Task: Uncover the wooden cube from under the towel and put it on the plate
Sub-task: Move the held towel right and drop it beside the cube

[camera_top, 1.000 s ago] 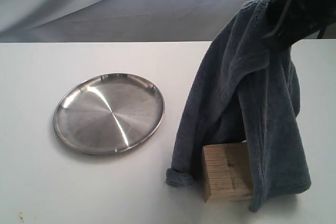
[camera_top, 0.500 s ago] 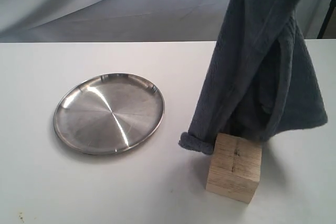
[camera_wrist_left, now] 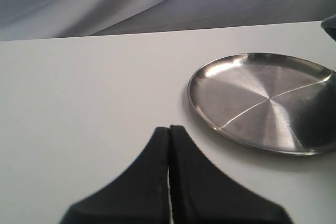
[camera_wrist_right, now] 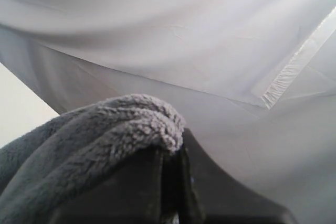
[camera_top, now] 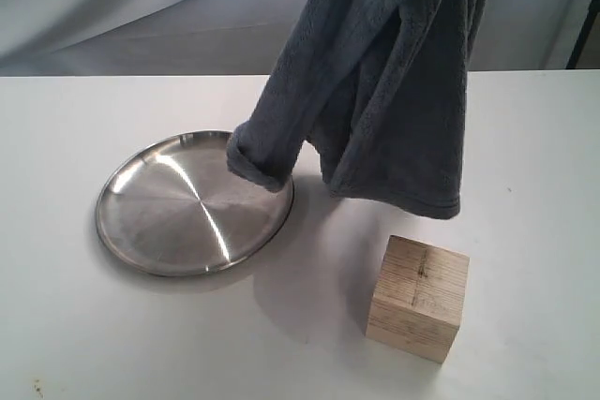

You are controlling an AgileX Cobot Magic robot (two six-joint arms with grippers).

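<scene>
Dangling high, the towel [camera_top: 394, 72] is hanging over the right rim of the steel plate [camera_top: 164, 222], while the wooden cube [camera_top: 417, 299] is sitting bare right of it, nearer the right gripper [camera_wrist_right: 170, 182] pinching the towel than the closed, empty left gripper [camera_wrist_left: 169, 148].

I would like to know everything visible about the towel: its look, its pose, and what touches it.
The towel is a fluffy grey-blue cloth with a stitched hem. It hangs in loose folds above the table, its top out of the exterior view. In the right wrist view a bunched fold is pinched in the shut right end effector. One rolled lower corner hangs over the rim of the plate; contact there cannot be told. It is clear of the cube.
</scene>
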